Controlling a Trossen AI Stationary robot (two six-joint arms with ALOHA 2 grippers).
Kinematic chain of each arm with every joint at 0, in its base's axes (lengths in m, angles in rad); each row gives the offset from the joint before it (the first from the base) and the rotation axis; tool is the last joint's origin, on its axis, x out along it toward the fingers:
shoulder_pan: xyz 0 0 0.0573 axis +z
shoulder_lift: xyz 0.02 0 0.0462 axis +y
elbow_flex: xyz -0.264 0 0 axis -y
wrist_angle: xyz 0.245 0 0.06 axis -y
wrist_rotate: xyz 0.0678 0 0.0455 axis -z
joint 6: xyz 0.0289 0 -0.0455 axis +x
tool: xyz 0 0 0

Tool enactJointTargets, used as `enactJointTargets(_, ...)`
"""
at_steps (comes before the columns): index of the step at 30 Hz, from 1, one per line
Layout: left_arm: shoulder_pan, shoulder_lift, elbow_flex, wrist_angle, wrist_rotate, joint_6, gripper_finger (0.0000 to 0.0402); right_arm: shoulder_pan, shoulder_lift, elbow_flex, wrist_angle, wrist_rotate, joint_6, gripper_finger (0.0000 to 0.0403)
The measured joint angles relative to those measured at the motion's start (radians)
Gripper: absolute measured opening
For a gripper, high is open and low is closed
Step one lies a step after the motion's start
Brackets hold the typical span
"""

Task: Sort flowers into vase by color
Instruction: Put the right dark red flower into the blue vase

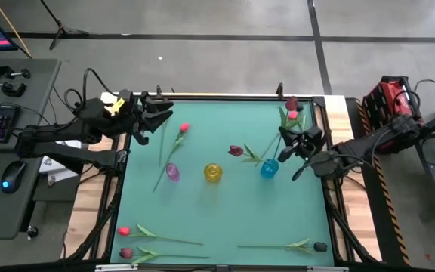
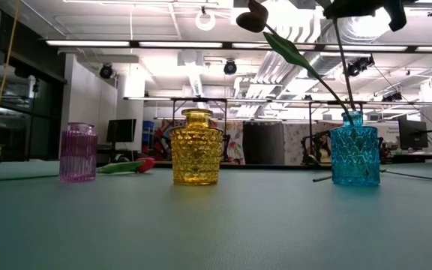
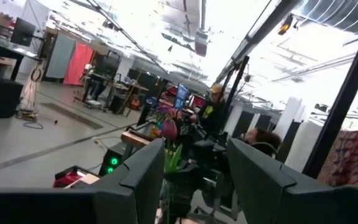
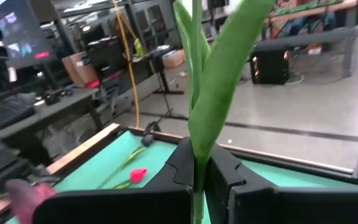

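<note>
You see the right gripper (image 1: 294, 142) pinched on a green-stemmed artificial tulip (image 4: 211, 106), just above the blue glass vase (image 1: 269, 168) already holding a maroon tulip (image 1: 236, 150). Beyond the yellow vase (image 1: 213, 172), your left gripper (image 1: 161, 115) hovers spread, empty.

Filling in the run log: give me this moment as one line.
right gripper: shut on tulip stem above blue vase | left gripper: open, empty, raised near table's far-left corner
</note>
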Motion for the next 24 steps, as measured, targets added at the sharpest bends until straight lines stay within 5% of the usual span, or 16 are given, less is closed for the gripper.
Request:
enactJointTargets(12,0.000,-0.001,0.000,0.017,0.000,-0.026,0.0163,-0.012,-0.031,0.025,0.077,0.013,-0.217,0.0000)
enactJointTargets(24,0.000,-0.001,0.000,0.016,-0.001,-0.026,0.0163,-0.055,0.065,0.021,-0.022,-0.060,-0.059,0.0000)
